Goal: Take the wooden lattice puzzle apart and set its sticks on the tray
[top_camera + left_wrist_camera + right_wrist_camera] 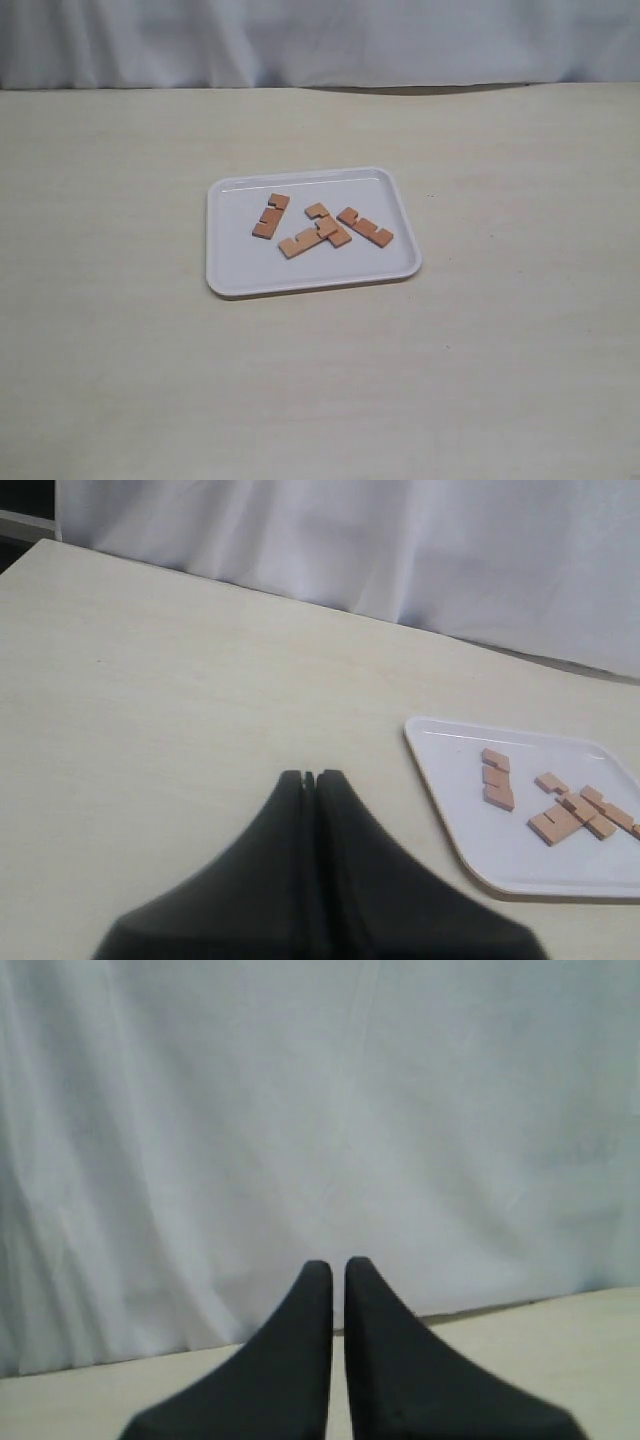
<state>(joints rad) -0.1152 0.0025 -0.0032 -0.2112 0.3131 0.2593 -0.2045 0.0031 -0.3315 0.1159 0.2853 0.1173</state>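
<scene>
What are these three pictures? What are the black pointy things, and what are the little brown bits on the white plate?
These come from a robot with two arms. One picture looks at the whole table from a camera off the arms. The other two come from small cameras on the robot's wrists. The black pointy shapes are its pinching parts: the left tool and the right tool. Both are closed and hold nothing. The white thing is a flat tray. On it lie the sticks of a small wooden puzzle. There seem to be four: one lies alone on the left, one alone on the right, and two in the middle overlap. The right wrist camera sees mostly a white curtain.
</scene>
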